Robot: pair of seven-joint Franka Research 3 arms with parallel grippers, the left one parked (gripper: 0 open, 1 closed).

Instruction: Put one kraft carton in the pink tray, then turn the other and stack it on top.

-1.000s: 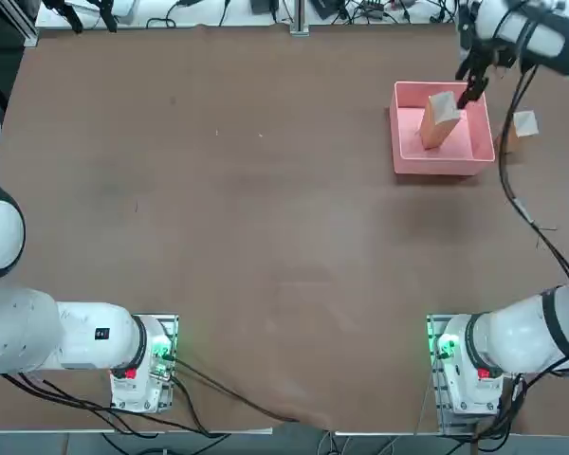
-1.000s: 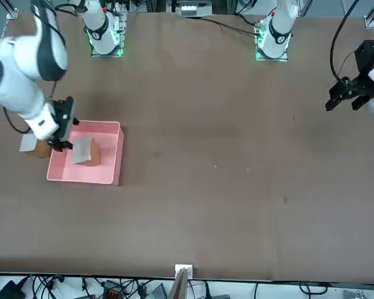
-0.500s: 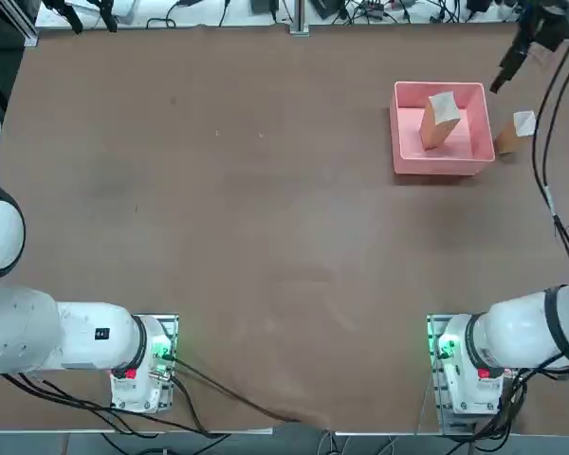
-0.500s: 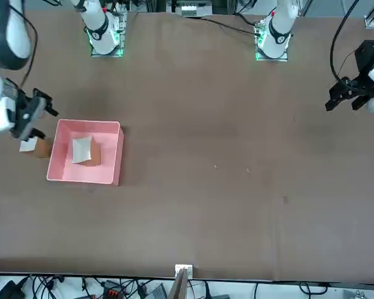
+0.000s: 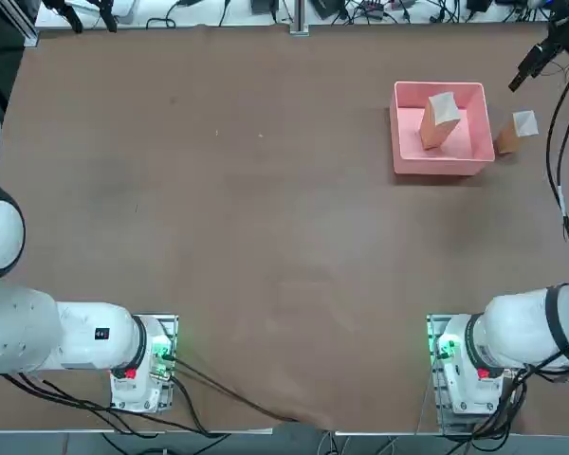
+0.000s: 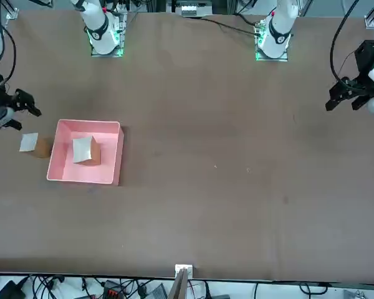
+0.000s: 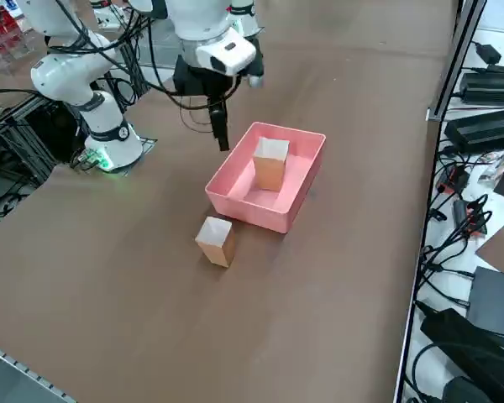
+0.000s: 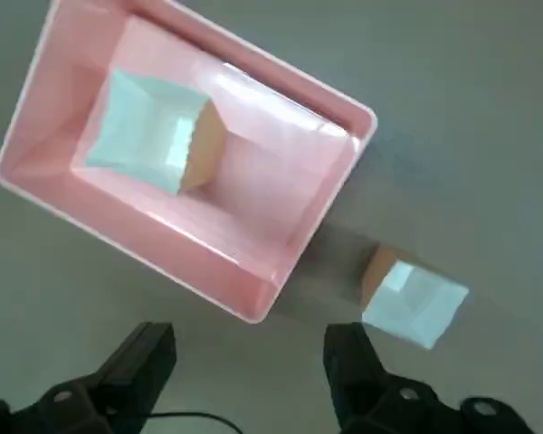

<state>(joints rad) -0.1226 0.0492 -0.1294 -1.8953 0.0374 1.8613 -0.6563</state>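
Carton 1 [image 7: 270, 168], brown with a white top, stands inside the pink tray [image 5: 408, 154], near its middle. The tray lies toward the tabletop's [image 5: 228, 218] far right corner. Carton 2 [image 7: 216, 243], also brown and white-topped, stands on the tabletop just outside the tray's right wall. Above the tabletop, nearer that corner, hangs the right gripper [image 8: 250, 339], its 2 fingers spread wide, holding nothing.
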